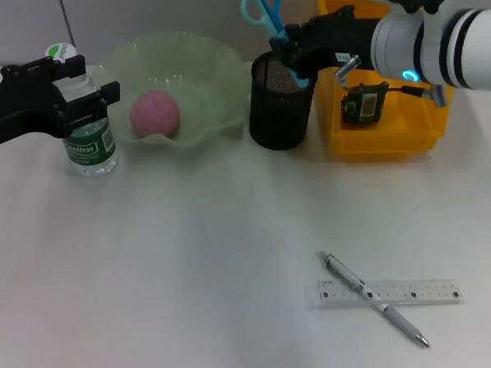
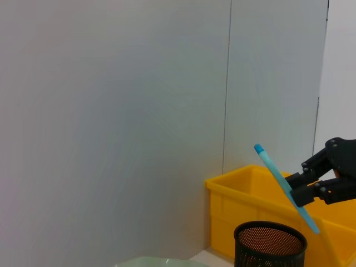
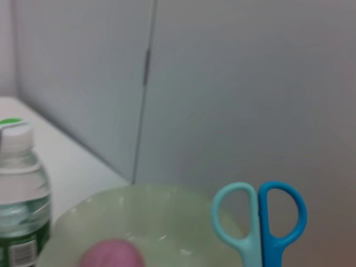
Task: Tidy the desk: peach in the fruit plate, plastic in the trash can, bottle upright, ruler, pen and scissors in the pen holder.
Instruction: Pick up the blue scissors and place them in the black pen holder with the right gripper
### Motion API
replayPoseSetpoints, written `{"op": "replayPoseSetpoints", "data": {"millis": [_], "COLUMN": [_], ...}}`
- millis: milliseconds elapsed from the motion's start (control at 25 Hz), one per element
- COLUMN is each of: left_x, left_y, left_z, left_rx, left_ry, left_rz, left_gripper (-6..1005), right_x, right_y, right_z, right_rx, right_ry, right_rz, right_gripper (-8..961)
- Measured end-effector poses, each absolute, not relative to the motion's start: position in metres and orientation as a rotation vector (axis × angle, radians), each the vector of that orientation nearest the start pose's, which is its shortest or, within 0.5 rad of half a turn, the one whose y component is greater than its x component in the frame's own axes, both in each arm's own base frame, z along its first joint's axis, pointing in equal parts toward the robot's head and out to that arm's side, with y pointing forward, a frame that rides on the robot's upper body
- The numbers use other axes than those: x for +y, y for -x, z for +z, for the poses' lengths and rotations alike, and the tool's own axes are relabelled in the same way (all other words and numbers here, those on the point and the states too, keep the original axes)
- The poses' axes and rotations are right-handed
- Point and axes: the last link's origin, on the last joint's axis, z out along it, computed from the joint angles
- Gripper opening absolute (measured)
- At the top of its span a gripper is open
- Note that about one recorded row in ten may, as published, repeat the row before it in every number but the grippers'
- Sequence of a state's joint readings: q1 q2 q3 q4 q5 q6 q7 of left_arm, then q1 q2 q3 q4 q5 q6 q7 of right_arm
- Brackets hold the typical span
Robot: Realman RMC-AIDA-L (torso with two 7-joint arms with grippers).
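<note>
R end effector (image 1: 295,56) grips scissors (image 1: 267,14) over pen holder (image 1: 279,103).

Partly legible text on the bottle label.

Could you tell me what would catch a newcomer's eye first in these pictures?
Probably the right end effector holding the blue scissors blades-down over the black mesh pen holder, beside the yellow bin. Next, the pink peach in the green fruit plate, with the left end effector open in front of the upright bottle.
</note>
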State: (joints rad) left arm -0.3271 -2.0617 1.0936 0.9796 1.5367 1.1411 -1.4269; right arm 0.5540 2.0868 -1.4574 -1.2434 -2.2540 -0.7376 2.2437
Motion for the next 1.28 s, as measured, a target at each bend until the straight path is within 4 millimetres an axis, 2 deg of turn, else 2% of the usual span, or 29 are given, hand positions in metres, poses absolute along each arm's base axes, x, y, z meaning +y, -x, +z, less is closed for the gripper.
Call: {"op": "replayPoseSetpoints", "data": {"millis": [120,480,1280], "left_x": [0.36,0.36,0.362], "left_y": [0.247,0.246,0.245], "left_z": [0.04,0.039,0.039], "left_rx": [-0.478,-0.474,-0.461], "left_ry": [2.351,2.355,2.356], "left_rz": [-0.686,-0.683,-0.681], "left_gripper": [663,663,663], "right_x": [0.427,0.434,0.444], "right_y": [-0.147,-0.153,-0.162], "right_z": [-0.007,-0.018,-0.034], "right_rx": [0.451,0.423,0.393], "right_ry": [2.287,2.266,2.214], "right_rz": [0.297,0.353,0.283], "right_gripper": [227,232,243]}}
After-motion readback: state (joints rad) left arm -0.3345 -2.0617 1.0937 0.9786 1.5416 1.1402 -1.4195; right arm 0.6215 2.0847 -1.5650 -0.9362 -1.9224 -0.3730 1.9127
